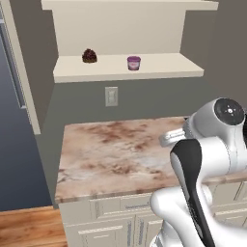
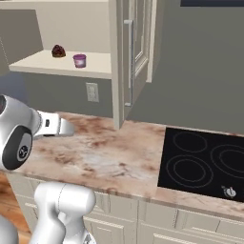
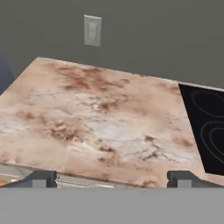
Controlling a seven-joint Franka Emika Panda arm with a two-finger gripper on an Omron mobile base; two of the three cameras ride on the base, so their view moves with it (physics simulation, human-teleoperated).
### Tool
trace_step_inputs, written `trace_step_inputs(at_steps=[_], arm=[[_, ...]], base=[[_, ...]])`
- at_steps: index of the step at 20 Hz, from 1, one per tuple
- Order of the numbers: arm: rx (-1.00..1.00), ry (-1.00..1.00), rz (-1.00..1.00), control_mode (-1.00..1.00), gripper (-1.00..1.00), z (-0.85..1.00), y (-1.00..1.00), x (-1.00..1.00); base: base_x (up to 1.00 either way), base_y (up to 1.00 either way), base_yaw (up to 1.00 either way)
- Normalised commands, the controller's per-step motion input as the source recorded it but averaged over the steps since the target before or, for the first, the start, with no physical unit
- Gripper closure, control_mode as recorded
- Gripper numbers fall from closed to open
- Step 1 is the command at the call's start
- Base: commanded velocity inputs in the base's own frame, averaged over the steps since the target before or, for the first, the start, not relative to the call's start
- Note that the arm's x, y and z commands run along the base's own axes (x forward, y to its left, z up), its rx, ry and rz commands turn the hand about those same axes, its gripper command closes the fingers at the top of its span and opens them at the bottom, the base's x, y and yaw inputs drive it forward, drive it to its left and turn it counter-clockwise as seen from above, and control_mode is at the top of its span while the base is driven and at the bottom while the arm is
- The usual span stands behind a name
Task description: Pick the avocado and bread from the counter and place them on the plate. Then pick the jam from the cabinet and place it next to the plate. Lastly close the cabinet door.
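Hand view: hand (image 3: pixel 112 178) wide above counter (image 3: pixel 87 122)

Soft, even rendered light fills all three views, with no clear single source and no hard cast shadows; the beige, reddish-marbled stone counter (image 1: pixel 116 154) is bright, while the flat grey wall (image 3: pixel 153 35) behind it sits dim. The open cream wall cabinet (image 1: pixel 128 67) shows only gentle shading beneath its shelf, and the glossy black cooktop (image 2: pixel 205 159) carries no glare. Everything is slightly soft and low in resolution, with jagged edges and no visible bending at the borders.
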Motion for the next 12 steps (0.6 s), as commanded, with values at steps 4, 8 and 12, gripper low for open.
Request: trace_step_inputs(at_steps=[4,8,12], arm=[[-0.02,-0.29,0.02,-1.0,-1.0,0.26,0.09,0.0],[0.0,-0.31,0.12,-1.0,-1.0,0.26,0.0,0.0],[0.0,-0.34,0.18,-1.0,-1.0,0.14,0.0,-0.1]], base=[[0.0,0.0,0.0],[0.0,0.0,0.0],[0.0,0.0,0.0]])
